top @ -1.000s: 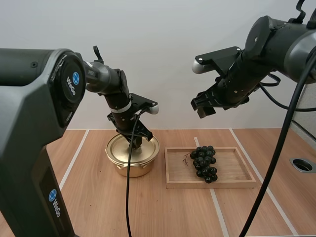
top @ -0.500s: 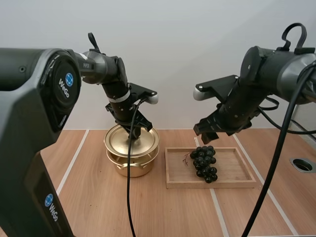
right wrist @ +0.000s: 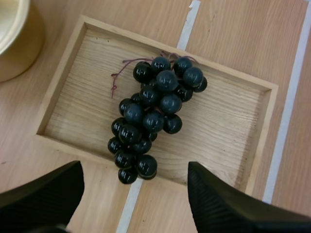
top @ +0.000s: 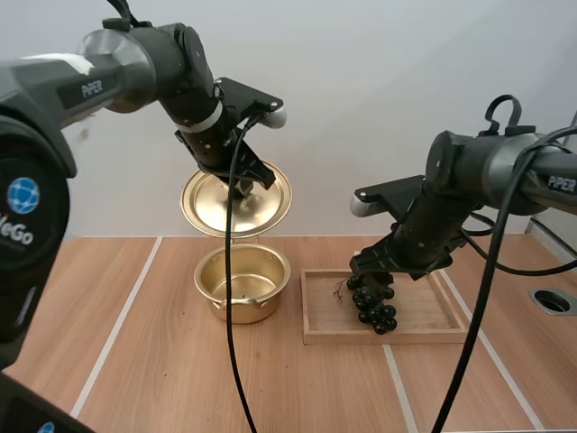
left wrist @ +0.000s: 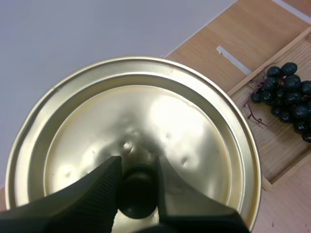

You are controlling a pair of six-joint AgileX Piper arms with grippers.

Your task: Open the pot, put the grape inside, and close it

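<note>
The gold pot (top: 242, 282) stands open on the table. Its gold lid (top: 236, 200) (left wrist: 129, 141) hangs tilted in the air above it, with my left gripper (top: 246, 183) (left wrist: 138, 187) shut on the lid's dark knob (left wrist: 138, 194). A bunch of dark grapes (top: 372, 299) (right wrist: 153, 116) lies in the wooden tray (top: 415, 316) (right wrist: 228, 126) to the right of the pot. My right gripper (top: 371, 268) (right wrist: 133, 191) hovers open just over the grapes, its fingers (right wrist: 228, 204) wide apart and apart from the fruit.
White tape lines (top: 117, 325) run across the wooden table. A round hole (top: 552, 300) sits in the tabletop at the far right. The pot's rim (right wrist: 12, 34) lies beside the tray's corner.
My left gripper has lifted the lid off the pot and raised it. My right gripper has come down, from mid-air to just above the grapes.
</note>
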